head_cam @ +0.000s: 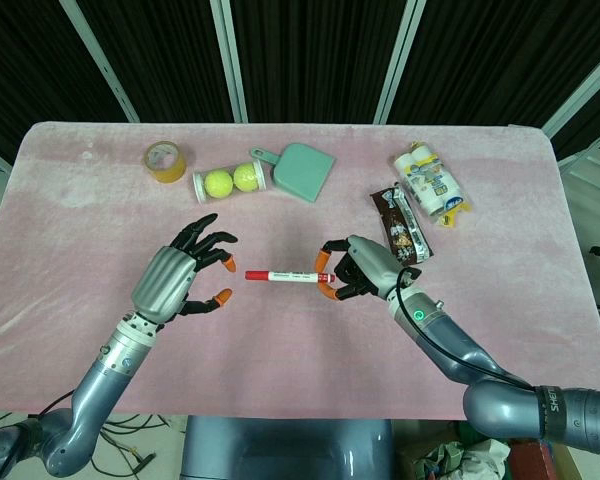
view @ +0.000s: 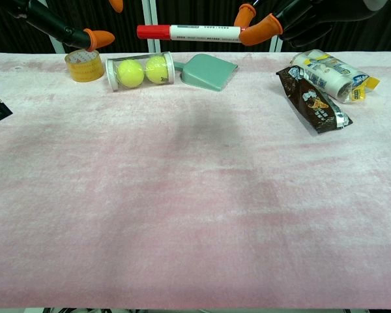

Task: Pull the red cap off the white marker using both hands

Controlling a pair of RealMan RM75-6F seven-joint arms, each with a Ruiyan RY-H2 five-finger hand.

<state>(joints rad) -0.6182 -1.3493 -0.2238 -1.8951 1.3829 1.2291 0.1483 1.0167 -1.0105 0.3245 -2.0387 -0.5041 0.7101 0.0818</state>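
My right hand pinches the white marker by its tail, held level above the table, long axis left-right. Its red cap points at my left hand, empty with fingers spread, just beside it. One marker, one cap.

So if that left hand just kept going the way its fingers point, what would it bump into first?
Probably the red cap of the white marker, which the right hand holds up by its other end. The left hand is open just short of it, though depth is hard to judge.
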